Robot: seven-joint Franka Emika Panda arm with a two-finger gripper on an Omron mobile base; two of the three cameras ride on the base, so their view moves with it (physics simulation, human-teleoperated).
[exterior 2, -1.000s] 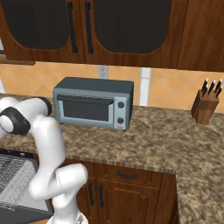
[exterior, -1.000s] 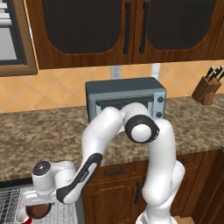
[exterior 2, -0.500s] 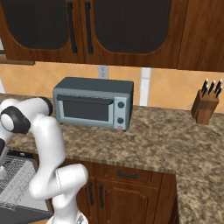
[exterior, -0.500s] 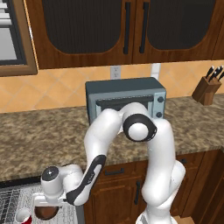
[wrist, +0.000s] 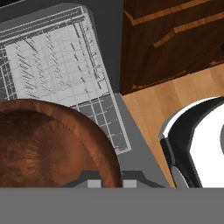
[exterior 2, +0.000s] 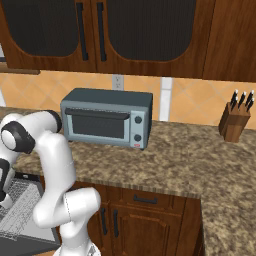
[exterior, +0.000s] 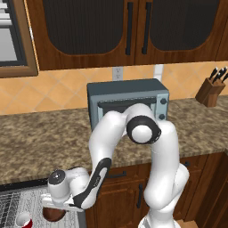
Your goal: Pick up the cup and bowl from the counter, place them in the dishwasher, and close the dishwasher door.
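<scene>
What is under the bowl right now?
Under the bowl, held at its rim by the shut gripper, lies the dishwasher wire rack. The bowl covers part of it. The cup stands in the rack beside it.

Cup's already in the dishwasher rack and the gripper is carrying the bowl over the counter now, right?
Not over the counter. The left base view shows the gripper with the bowl low over the dishwasher rack, beside the cup; the hand view also shows rack under the bowl. The counter is higher up. The rest holds.
</scene>
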